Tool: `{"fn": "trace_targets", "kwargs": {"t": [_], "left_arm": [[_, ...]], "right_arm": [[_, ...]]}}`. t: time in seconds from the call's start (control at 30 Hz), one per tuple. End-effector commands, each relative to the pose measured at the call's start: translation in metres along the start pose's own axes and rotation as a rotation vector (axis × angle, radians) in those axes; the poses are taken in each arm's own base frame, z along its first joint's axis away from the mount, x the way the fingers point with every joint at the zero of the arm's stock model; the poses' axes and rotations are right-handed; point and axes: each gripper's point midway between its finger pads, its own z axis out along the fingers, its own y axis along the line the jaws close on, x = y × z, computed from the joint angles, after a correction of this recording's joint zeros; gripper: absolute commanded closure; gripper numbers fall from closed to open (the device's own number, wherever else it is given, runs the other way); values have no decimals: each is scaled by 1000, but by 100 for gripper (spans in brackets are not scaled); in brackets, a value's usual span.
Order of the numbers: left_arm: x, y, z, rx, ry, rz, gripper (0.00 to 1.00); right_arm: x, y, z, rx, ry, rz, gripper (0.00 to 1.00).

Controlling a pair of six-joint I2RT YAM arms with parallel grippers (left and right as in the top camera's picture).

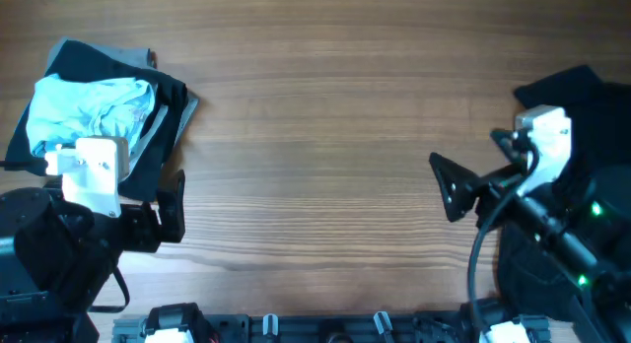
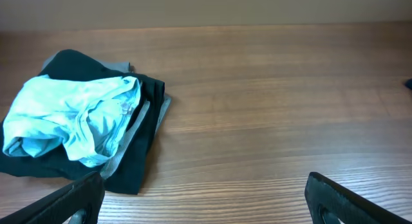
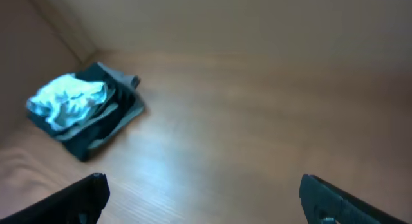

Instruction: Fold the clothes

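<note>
A crumpled pale aqua-blue T-shirt lies on top of a black garment with grey lining at the far left of the table. The pile also shows in the left wrist view, T-shirt over black garment, and small in the right wrist view. Another black garment lies at the right edge, partly under the right arm. My left gripper is open and empty, just in front of the pile. My right gripper is open and empty over bare wood, pointing left.
The wooden table stretches between the two arms. The arm bases and a rail run along the front edge.
</note>
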Motion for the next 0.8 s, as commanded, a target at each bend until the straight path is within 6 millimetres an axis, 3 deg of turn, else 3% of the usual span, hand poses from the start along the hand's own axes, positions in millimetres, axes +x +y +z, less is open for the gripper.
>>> {"fn": "trace_targets", "kwargs": {"t": [0.0, 0.17, 0.2, 0.33, 0.47, 0.63, 0.77], "left_arm": [[-2, -1, -3, -2, -14, 9, 0], [-2, -1, -3, -2, -14, 9, 0], [-2, -1, -3, -2, -14, 8, 0], [-2, -1, -3, -2, -14, 8, 0], [-2, -1, -3, -2, -14, 9, 0], [-2, -1, -3, -2, -14, 9, 0], [-2, -1, -3, -2, -14, 9, 0]], "right_arm": [[3, 4, -25, 44, -111, -468, 0], [54, 3, -36, 78, -150, -609, 0], [72, 1, -33, 84, -153, -603, 0], [111, -6, -13, 88, -207, -485, 0], [148, -16, 23, 74, -234, -426, 0], [163, -25, 51, 59, -284, -292, 0], [171, -29, 65, 59, -318, -286, 0]]}}
